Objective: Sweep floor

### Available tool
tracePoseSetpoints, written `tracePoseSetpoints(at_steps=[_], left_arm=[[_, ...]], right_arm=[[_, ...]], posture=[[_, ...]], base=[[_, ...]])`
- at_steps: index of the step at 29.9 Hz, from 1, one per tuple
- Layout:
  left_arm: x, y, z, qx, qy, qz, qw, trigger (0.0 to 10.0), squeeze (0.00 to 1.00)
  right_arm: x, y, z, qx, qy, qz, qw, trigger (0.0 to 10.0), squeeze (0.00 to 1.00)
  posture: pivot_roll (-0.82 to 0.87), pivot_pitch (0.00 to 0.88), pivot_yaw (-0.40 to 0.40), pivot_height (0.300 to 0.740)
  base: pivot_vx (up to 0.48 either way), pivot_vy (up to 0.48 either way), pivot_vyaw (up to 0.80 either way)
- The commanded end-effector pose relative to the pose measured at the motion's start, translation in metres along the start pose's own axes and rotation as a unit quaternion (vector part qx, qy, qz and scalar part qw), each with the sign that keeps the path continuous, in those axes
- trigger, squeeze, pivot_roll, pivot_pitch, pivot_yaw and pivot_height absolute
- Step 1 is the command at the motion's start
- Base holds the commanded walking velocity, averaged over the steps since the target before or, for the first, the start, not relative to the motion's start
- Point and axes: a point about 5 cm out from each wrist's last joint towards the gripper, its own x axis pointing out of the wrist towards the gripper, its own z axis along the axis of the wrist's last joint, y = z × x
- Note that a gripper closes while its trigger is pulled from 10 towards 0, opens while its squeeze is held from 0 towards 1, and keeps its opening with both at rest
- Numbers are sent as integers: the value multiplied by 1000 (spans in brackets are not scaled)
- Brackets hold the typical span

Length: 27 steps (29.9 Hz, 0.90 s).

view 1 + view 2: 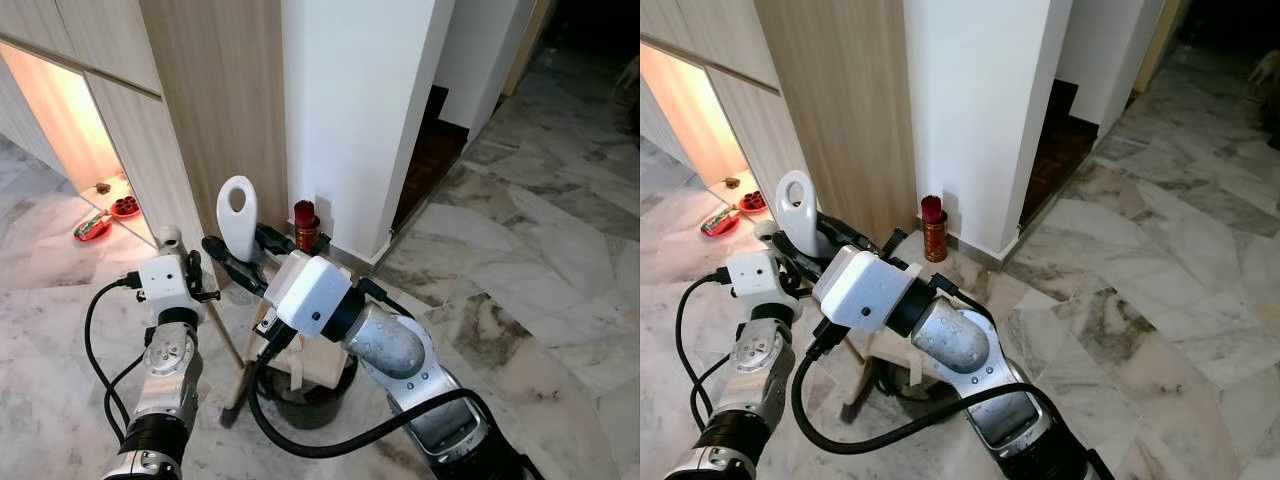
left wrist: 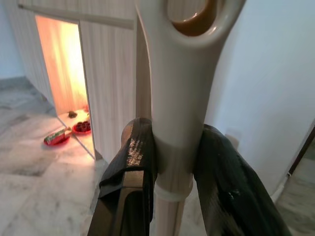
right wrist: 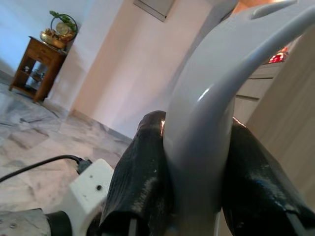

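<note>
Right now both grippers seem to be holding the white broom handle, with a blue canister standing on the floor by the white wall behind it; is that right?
Not quite: the canister is red, not blue, as the left eye view shows. Also, only the left gripper is closed on the white broom handle; the right gripper is closed on the dustpan's white handle, and the canister stands on the floor by the white wall.

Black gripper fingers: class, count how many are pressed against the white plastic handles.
4. Two left gripper fingers clamp the broom's white plastic handle at its neck; two right gripper fingers pinch the dustpan's white handle below its loop.
</note>
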Motion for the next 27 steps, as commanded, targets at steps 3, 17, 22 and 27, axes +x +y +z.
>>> tracePoseSetpoints(at_steps=[3, 17, 22, 27], left_arm=[[12, 12, 30, 33, -66, 5, 997, 10000, 0], [20, 81, 103, 168, -174, 55, 969, 10000, 0], [32, 76, 154, 55, -214, -19, 975, 10000, 0], [33, 58, 185, 4, -219, -126, 967, 10000, 0]], right_arm=[[1, -10, 8, -24, -15, -14, 1000, 10000, 0], [4, -19, 9, -44, -23, -44, 998, 10000, 0], [4, -22, 8, -46, -22, -47, 998, 10000, 0], [4, -22, 7, -47, -21, -47, 998, 10000, 0]], posture=[[46, 13, -23, 740], [73, 14, -24, 740], [81, 12, -25, 740], [83, 11, -24, 740]], base=[[0, 0, 0], [0, 0, 0], [0, 0, 0], [0, 0, 0]])
